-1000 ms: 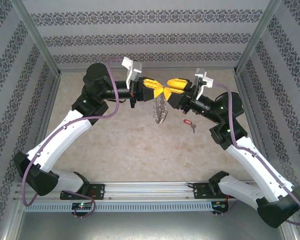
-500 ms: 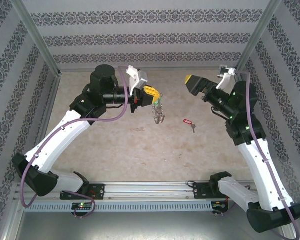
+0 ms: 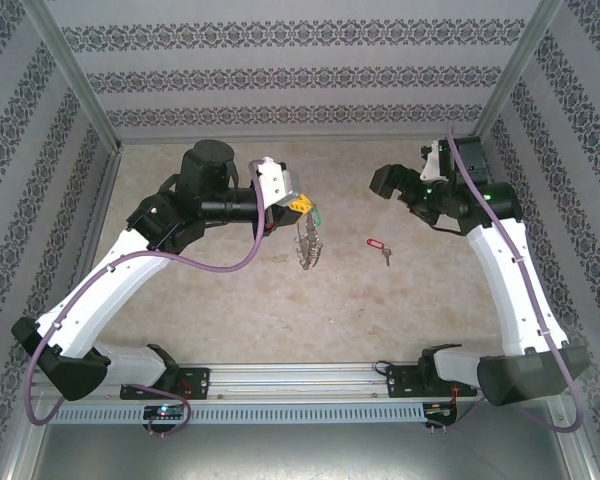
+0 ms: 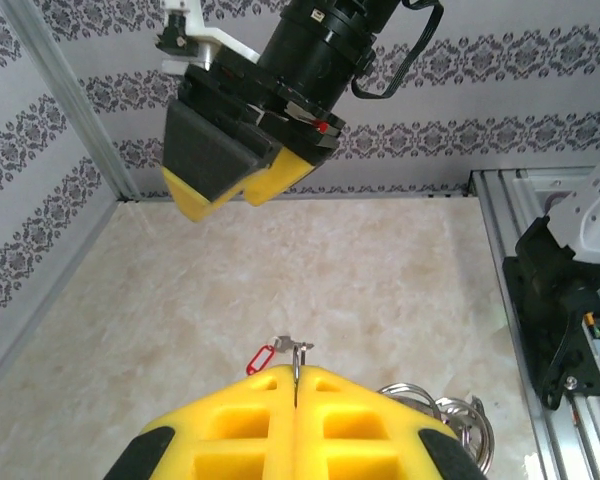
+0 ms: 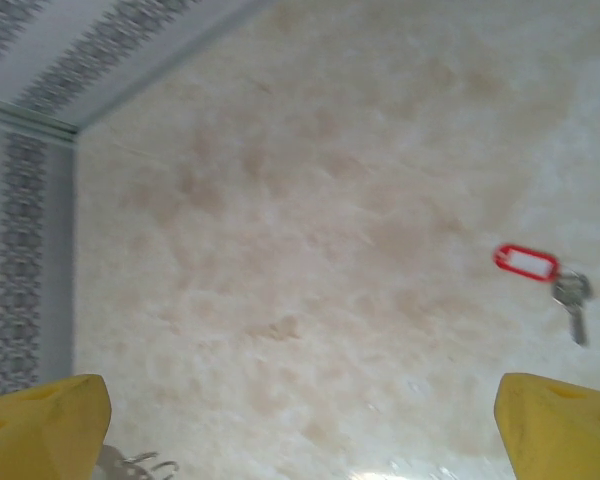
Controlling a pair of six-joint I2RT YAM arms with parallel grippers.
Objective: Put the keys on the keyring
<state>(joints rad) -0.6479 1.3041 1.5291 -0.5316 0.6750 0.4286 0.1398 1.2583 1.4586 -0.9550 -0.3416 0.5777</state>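
The keyring, a bunch of silvery rings on a thin loop, hangs from my left gripper above the middle of the table. In the left wrist view the yellow jaws are shut on the loop's thin wire, and several rings hang at the right. The keys, a small silver key with a red tag, lie flat on the table to the right of the keyring. In the right wrist view the keys sit at the right. My right gripper hovers open behind them, with nothing between its jaws.
Patterned walls and metal posts enclose the beige table on three sides. A metal rail with both arm bases runs along the near edge. My right gripper's fingers hang high in front of the left wrist camera.
My right gripper opened, let go of the keyring and pulled back to the right. My left gripper kept its hold and shifted slightly, so the keyring now hangs from it alone.
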